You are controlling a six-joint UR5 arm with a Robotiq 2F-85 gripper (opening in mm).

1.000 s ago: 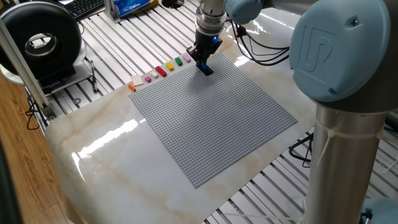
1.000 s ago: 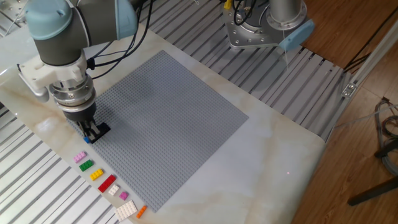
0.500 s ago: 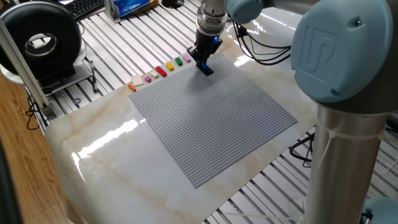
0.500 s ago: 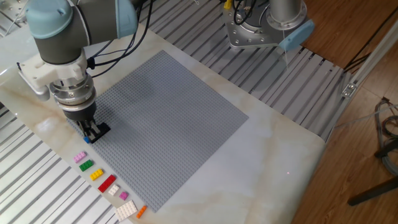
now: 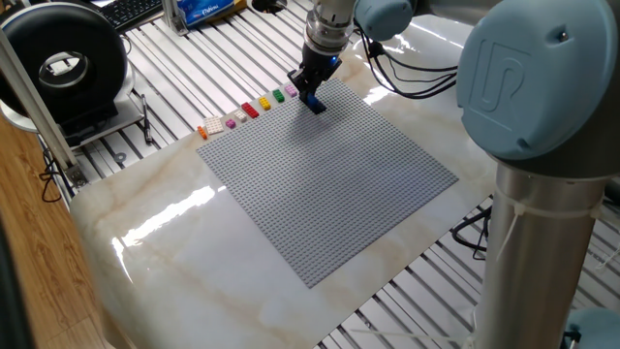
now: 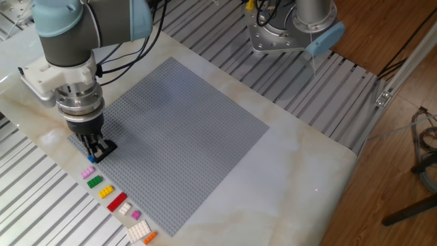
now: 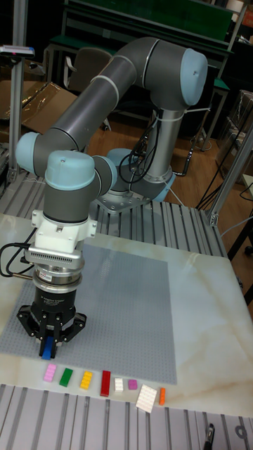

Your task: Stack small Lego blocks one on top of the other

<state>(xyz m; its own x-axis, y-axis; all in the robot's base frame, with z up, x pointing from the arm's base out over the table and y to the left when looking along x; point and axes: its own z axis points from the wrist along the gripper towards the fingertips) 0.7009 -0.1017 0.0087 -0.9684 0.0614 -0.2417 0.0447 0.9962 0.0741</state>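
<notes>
The gripper (image 7: pixel 48 347) holds a blue block (image 7: pixel 47 351).
It is low over the grey plate (image 6: pixel 184 130); the other blocks (image 7: pixel 86 380) sit in a row just beside it.

**Around the work surface**

A large grey studded baseplate (image 5: pixel 329 179) lay flat on a pale marble-patterned tabletop (image 5: pixel 184 252), which itself rested on a bed of ribbed aluminium rails (image 6: pixel 321 89). In one fixed view, a round black device with a white-marked centre (image 5: pixel 63 63) stood at the upper left, beside a dark keyboard (image 5: pixel 131 10) and a clear box with blue print (image 5: pixel 203 8). Black cables (image 5: pixel 412 82) trailed across the marble at the far edge. The other fixed view showed wooden flooring (image 6: pixel 403 137) to the right. In the tall fixed view, a chair (image 7: pixel 88 67) stood in the background beyond the table.
</notes>
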